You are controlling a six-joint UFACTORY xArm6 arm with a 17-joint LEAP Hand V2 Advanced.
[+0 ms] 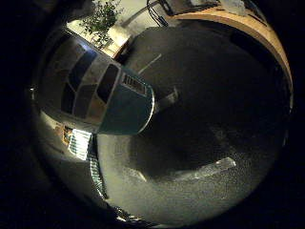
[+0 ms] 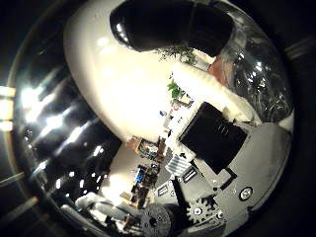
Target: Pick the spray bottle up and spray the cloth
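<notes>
Hand (image 2: 217, 148): white and black moulded segments, grey plate with round screw heads, a small toothed gear and a dark knurled wheel. Spray bottle (image 1: 100, 90): teal tip, white-and-black panelled body, small ribbed label.

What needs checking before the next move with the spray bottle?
1. Teal-tipped spray bottle close to the palm of the hand: ok, it is in the little finger side view.
2. Black part in the thumb side view is the spray head: cannot tell.
3. Cloth in view: not ok, neither view shows it.
4. Bottle lifted off the dark speckled surface: cannot tell.
</notes>
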